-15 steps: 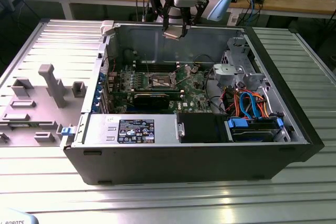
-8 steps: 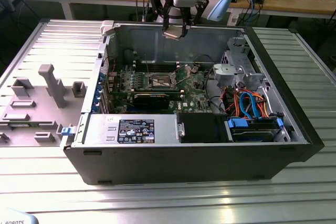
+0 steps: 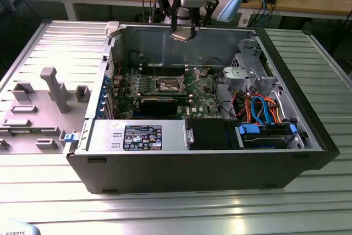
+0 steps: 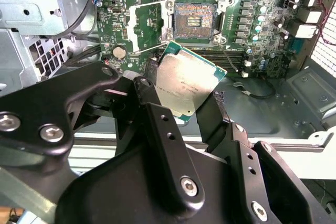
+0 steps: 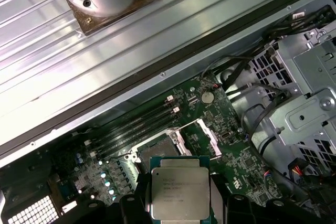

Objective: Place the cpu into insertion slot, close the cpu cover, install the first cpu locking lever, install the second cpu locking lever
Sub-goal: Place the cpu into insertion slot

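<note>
My gripper (image 3: 183, 32) hangs above the open computer case, over its back wall, shut on the cpu (image 3: 182, 36). In the second wrist view the silvery square cpu (image 4: 186, 85) (image 5: 180, 187) sits tilted between the black fingers (image 4: 152, 90). The insertion slot (image 4: 194, 21) (image 5: 157, 149) (image 3: 168, 85) lies bare on the green motherboard (image 4: 252, 35), some way below the chip. Its cpu cover (image 4: 147, 24), a thin silver frame, stands swung open beside the socket. I cannot tell the locking levers apart from the socket's metalwork.
A long black graphics card (image 3: 158, 103) lies in front of the socket. A silver drive cage (image 3: 247, 72) and orange and blue cables (image 3: 264, 111) fill the case on the exterior view's right. The case walls (image 3: 181, 160) ring the board. A grey fixture tray (image 3: 38, 108) lies outside.
</note>
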Robot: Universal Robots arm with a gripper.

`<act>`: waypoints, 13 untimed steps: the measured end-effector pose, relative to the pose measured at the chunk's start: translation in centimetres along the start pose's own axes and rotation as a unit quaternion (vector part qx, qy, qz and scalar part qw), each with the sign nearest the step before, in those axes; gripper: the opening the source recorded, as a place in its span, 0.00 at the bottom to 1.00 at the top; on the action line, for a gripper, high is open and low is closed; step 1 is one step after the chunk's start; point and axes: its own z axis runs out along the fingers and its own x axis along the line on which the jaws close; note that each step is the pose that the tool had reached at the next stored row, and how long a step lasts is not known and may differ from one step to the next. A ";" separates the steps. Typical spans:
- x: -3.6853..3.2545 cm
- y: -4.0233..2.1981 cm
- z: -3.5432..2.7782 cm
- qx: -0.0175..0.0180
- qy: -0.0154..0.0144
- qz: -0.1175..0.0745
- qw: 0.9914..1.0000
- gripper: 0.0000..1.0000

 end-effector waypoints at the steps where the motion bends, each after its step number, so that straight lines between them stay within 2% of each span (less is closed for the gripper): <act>1: 0.00 0.00 0.00 0.000 0.000 0.000 1.000 0.54; 13: 0.00 0.00 0.00 0.000 0.000 0.000 1.000 0.54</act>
